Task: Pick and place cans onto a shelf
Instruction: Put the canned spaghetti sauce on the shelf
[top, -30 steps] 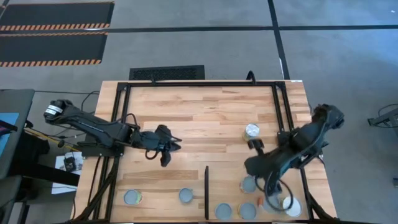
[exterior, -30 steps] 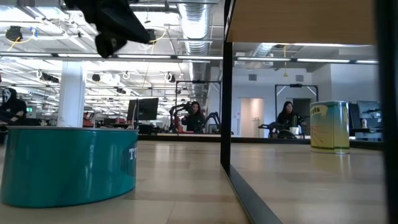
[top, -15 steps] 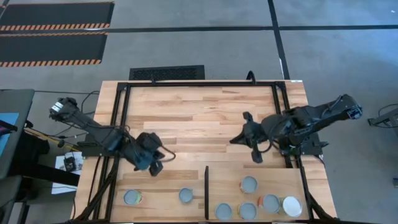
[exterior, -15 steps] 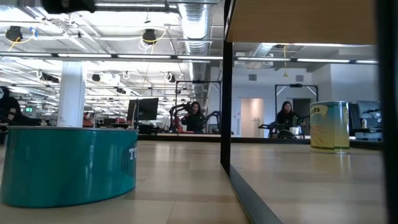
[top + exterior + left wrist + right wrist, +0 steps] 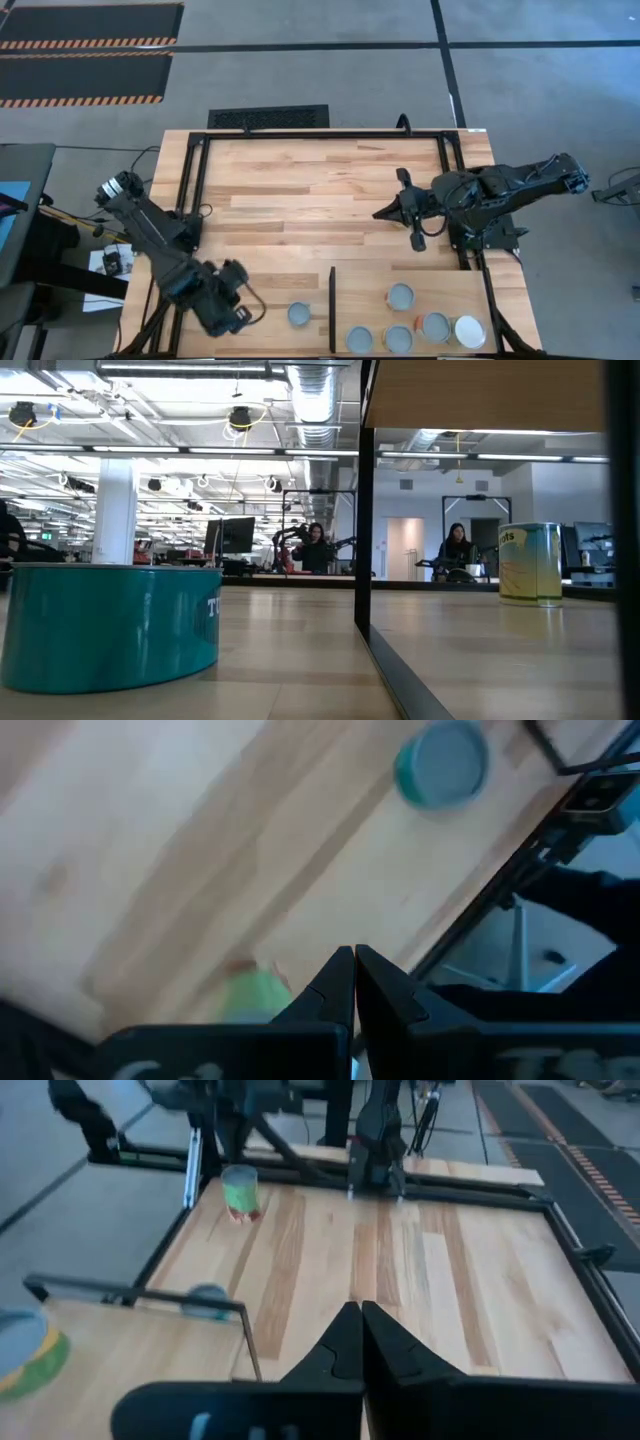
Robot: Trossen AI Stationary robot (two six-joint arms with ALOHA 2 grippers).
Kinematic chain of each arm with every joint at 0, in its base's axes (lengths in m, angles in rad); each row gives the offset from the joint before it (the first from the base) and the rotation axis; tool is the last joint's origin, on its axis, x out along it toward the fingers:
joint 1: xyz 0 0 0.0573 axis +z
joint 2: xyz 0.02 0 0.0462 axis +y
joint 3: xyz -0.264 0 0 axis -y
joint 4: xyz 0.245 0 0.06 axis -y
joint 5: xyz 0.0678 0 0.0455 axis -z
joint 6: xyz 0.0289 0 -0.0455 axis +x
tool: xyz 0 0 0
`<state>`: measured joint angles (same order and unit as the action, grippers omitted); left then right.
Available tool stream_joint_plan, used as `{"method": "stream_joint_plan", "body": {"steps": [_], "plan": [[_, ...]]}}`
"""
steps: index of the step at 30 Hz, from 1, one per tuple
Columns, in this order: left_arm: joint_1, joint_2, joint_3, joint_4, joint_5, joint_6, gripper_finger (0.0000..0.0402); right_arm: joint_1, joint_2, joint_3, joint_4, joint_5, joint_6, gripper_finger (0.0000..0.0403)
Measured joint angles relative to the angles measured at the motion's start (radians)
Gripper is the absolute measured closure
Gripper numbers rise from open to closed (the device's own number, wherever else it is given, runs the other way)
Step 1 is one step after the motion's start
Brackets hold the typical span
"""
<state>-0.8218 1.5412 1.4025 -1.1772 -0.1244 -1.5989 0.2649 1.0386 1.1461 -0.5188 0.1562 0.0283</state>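
My left gripper (image 5: 236, 312) is shut and low at the table's near-left corner, and it covers one can in the high view. In the left wrist view its fingertips (image 5: 352, 958) sit beside a blurred green-labelled can (image 5: 250, 995). A teal can (image 5: 299, 315) stands left of the black divider (image 5: 332, 310). Several cans (image 5: 401, 296) stand upright on the pale shelf panel (image 5: 445, 285). My right gripper (image 5: 380, 213) is shut and empty over the table's middle right, hiding a can in the high view. It also shows in the right wrist view (image 5: 352, 1312).
A black frame (image 5: 196, 200) runs along the table's left, far and right sides. In the low view the teal can (image 5: 110, 625) stands near on the left, the divider (image 5: 365, 510) rises in the middle, and a labelled can (image 5: 530, 565) stands beyond. People sit in the room behind.
My left gripper has gone from the table's middle left toward the near-left corner, and it now covers the can there. My right gripper has drawn back from above the shelf's cans toward the far side and holds over the table's middle right.
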Motion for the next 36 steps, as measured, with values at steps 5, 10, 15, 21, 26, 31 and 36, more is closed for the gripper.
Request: {"method": "stream_joint_plan", "body": {"steps": [5, 10, 15, 21, 26, 31, 36], "plan": [[-0.067, 0.052, 0.002, 0.026, 0.099, -0.216, 0.0391, 0.0, -0.003, -0.001, -0.001, -0.001, -0.014, 0.0395], [-0.11, 0.119, 0.002, 0.035, 0.149, -0.316, 0.0336, 0.0, -0.002, -0.001, 0.001, 0.0, -0.03, 0.0394], [-0.103, 0.17, 0.002, 0.013, 0.154, -0.382, 0.0277, -0.013, -0.002, -0.001, 0.014, 0.0, -0.05, 0.0397], [-0.107, 0.203, 0.001, -0.002, 0.176, -0.499, 0.0262, -0.026, -0.002, -0.001, 0.026, 0.002, -0.056, 0.0395], [-0.123, 0.213, 0.001, -0.018, 0.196, -0.554, 0.0276, -0.026, -0.002, -0.001, 0.03, 0.002, -0.056, 0.0396], [-0.125, 0.211, -0.02, -0.02, 0.173, -0.557, 0.0289, -0.026, -0.002, -0.001, 0.036, 0.002, -0.062, 0.0395], [-0.128, 0.208, -0.109, 0.108, 0.202, -0.535, 0.0292, -0.026, -0.002, -0.001, 0.036, 0.002, -0.062, 0.0395]]}}
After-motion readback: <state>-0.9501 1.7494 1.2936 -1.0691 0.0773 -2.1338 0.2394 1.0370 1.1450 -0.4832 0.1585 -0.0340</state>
